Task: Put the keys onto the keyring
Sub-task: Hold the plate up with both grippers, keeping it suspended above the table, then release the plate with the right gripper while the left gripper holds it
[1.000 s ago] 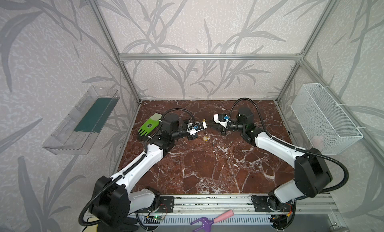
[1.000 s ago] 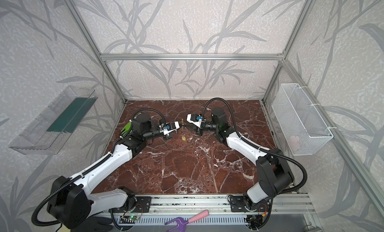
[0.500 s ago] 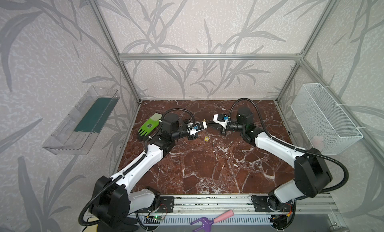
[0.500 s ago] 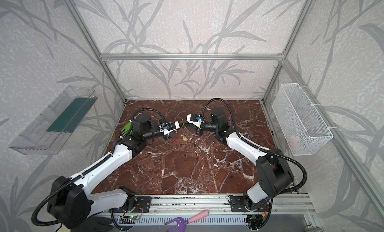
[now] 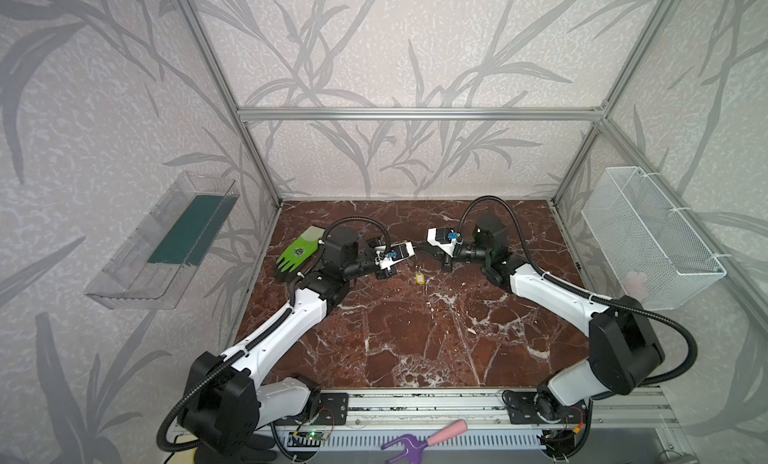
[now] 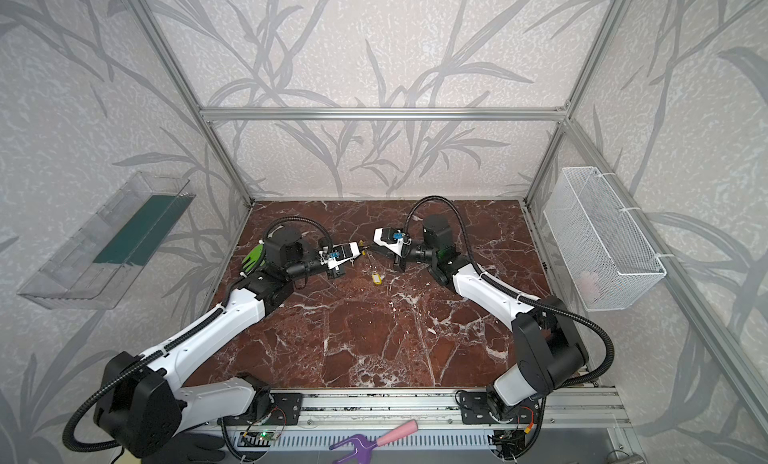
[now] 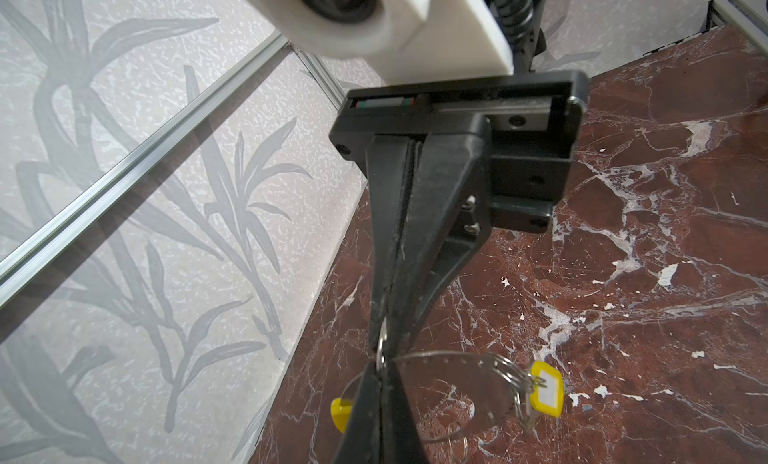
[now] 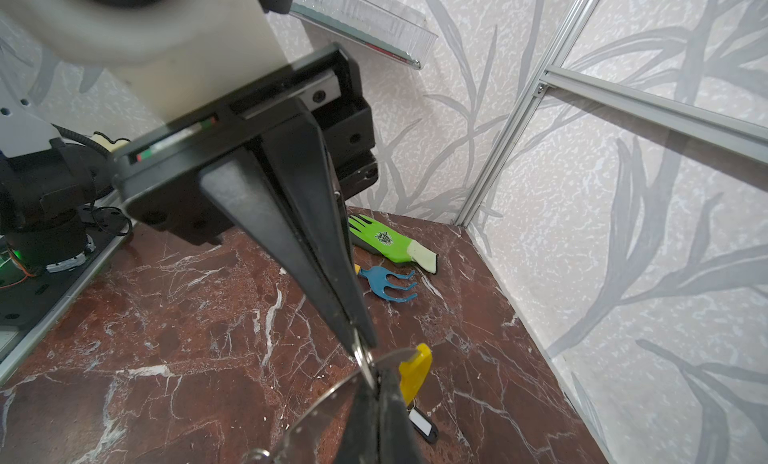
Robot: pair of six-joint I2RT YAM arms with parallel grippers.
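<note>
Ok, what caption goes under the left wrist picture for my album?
Left gripper and right gripper, both shut, meet tip to tip at the keyring, with a yellow key tag hanging on it.

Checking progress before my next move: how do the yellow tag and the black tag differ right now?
The yellow tag has a yellow frame, the black tag a black one. The yellow tag's split ring hangs on the keyring; the black tag is half hidden, threading unclear. Both hold white label inserts.

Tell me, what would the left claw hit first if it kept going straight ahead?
The right gripper: its shut tips face the left gripper nose to nose, seemingly almost touching at the keyring.
</note>
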